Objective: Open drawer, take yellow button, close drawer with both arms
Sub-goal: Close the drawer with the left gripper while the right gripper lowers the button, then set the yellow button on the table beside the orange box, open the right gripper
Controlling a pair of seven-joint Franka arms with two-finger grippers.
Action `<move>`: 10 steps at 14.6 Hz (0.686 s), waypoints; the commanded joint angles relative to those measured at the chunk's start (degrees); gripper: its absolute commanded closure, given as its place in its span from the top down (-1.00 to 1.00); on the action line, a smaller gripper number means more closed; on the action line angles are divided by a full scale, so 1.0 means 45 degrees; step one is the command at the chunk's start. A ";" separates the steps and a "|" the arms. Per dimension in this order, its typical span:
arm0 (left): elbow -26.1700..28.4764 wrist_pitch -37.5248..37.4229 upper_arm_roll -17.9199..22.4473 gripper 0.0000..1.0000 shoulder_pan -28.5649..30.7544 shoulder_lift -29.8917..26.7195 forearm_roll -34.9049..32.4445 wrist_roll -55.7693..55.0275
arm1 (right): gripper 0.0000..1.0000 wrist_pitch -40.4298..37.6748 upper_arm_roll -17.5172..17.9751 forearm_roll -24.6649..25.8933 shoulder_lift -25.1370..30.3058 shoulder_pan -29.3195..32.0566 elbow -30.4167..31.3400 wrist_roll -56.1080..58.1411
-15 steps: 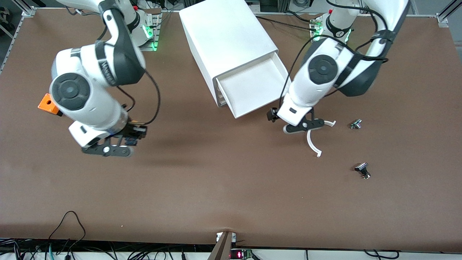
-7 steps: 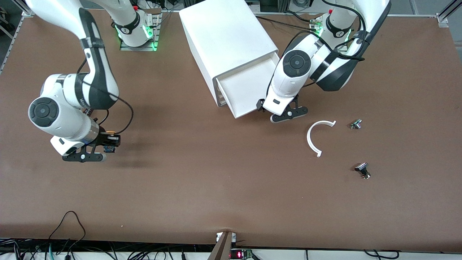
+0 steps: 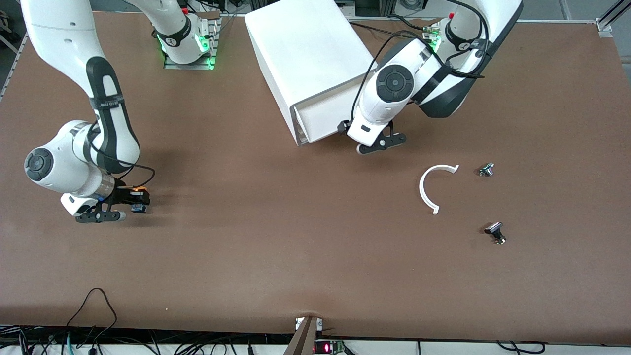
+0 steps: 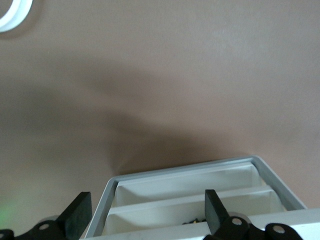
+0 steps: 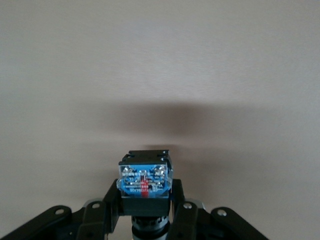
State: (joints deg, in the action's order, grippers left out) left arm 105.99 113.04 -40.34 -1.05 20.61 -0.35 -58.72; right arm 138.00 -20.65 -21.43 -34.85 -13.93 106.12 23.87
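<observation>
The white cabinet (image 3: 310,49) stands at the table's middle, near the arms' bases. Its top drawer (image 3: 323,121) is about half open and still sticks out a good way. My left gripper (image 3: 377,144) is open and empty at the drawer's front, at the corner toward the left arm's end. In the left wrist view its fingers (image 4: 216,214) stand wide apart with the drawer fronts (image 4: 190,192) between them. My right gripper (image 3: 134,199) is shut on the button (image 3: 140,208), low over the table toward the right arm's end. The button's blue and black body (image 5: 145,180) shows between the pads.
A white curved strip (image 3: 427,190) lies on the table toward the left arm's end and also shows in the left wrist view (image 4: 12,15). Two small metal parts (image 3: 486,169) (image 3: 495,231) lie beside it. Cables run along the table's near edge.
My left gripper moved toward the cabinet and the top drawer slid from wide open to about half open. My right arm carried the button farther toward its end of the table.
</observation>
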 commanded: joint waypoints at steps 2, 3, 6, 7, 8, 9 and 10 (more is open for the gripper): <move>0.0334 -0.0314 -0.0469 0.98 0.0039 -0.0224 0.1286 -0.0115 | -0.56 0.0642 0.0174 -0.0356 -0.0321 0.0303 -0.0007 0.0732; 0.0334 -0.0314 -0.0508 0.98 0.0039 -0.0204 0.1560 -0.0115 | 0.12 0.0642 0.0174 -0.0356 -0.0321 0.0283 -0.0046 0.0692; 0.0354 -0.0334 -0.0605 0.98 -0.0272 -0.0185 0.2031 -0.0115 | 1.00 0.0584 0.0194 -0.0336 0.0029 0.0050 -0.0319 0.0788; 0.0354 -0.0334 -0.0606 0.98 -0.0370 -0.0165 0.2051 -0.0231 | 1.00 0.0526 0.0194 -0.0317 0.0340 -0.0029 -0.0320 0.0867; 0.0354 -0.0334 -0.0625 0.98 -0.0487 -0.0030 0.2051 -0.0445 | 1.00 0.0448 0.0194 -0.0220 0.0749 -0.0088 -0.0320 0.0906; 0.0354 -0.0334 -0.0645 0.98 -0.0566 0.0068 0.2071 -0.0582 | 1.00 0.0447 0.0174 -0.0122 0.1063 -0.0243 -0.0339 0.0926; 0.0354 -0.0334 -0.0664 0.98 -0.0663 0.0089 0.2090 -0.0641 | 1.00 0.0447 0.0155 -0.0083 0.1433 -0.0322 -0.0359 0.0926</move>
State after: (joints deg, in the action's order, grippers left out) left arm 107.59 111.72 -42.36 -3.14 20.74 7.00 -60.29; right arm 140.69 -20.02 -21.69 -33.08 -14.65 103.38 26.36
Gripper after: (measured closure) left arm 0.004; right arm 0.000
